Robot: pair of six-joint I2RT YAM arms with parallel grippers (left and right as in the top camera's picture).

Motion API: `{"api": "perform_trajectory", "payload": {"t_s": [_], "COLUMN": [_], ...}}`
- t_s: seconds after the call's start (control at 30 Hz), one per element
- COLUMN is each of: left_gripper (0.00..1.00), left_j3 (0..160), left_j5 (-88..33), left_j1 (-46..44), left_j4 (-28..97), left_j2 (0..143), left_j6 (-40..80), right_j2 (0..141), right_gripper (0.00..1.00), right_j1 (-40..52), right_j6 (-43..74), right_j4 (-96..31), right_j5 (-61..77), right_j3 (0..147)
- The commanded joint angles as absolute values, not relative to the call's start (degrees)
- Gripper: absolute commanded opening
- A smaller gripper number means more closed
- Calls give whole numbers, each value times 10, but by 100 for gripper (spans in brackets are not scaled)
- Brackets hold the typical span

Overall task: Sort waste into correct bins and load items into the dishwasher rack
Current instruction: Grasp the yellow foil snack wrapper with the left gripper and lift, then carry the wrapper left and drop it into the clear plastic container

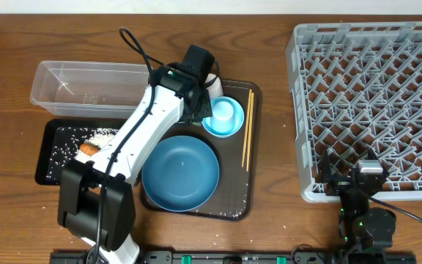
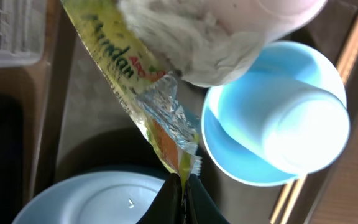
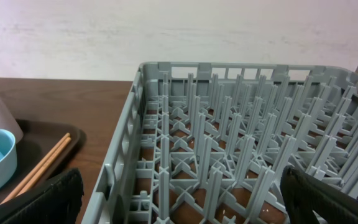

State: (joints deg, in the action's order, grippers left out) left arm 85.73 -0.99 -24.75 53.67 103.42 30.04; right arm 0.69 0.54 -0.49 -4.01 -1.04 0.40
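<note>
Currently pinching the yellow-green packet (image 2: 135, 93) by its torn tip, just beside the light-blue bowl (image 2: 291, 62), left pincer (image 2: 182, 199) closed tight on it, seemingly to draw it clear of the crumpled wrapper (image 2: 185, 37) beside that bowl. Resting well right of the bowl: right pincer (image 3: 185, 199), spread wide and empty, at the dishwasher rack (image 3: 229, 124) edge, probably awaiting dishes.

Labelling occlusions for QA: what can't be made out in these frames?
- Overhead: packet and left gripper tips, hidden under the arm's own wrist.
- Left wrist: packet's print, blurred, cut off by top edge.
- Right wrist: right gripper fingertips, cut off by bottom edge.
- Overhead: rear white cup, mostly under the wrist.
</note>
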Motion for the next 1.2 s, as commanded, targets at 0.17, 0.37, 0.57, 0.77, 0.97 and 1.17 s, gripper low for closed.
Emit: {"api": "perform_trajectory", "payload": {"t_s": [0.17, 0.37, 0.57, 0.77, 0.97, 1.17], "left_gripper": [6, 6, 6, 6, 6, 6], "left_j3": [853, 853, 853, 853, 853, 853], "left_j5": [-23, 6, 46, 110, 193, 203], "left_j1": [-247, -247, -247, -243, -208, -135], "left_j4": [555, 553, 550, 540, 498, 453], "left_j2": [1024, 978, 912, 886, 897, 923], "left_j6": [305, 305, 305, 305, 314, 359], "right_j2": [5, 5, 5, 5, 5, 5], "right_gripper": [99, 99, 99, 99, 99, 99], "right_j1": [4, 4, 4, 4, 4, 4], "right_j6": [-9, -9, -9, -9, -9, -9], "right_j4": [-42, -42, -42, -42, -42, -42], "right_j5": [-10, -10, -10, -10, -10, -10], "right_j3": [3, 3, 3, 3, 3, 3]}}
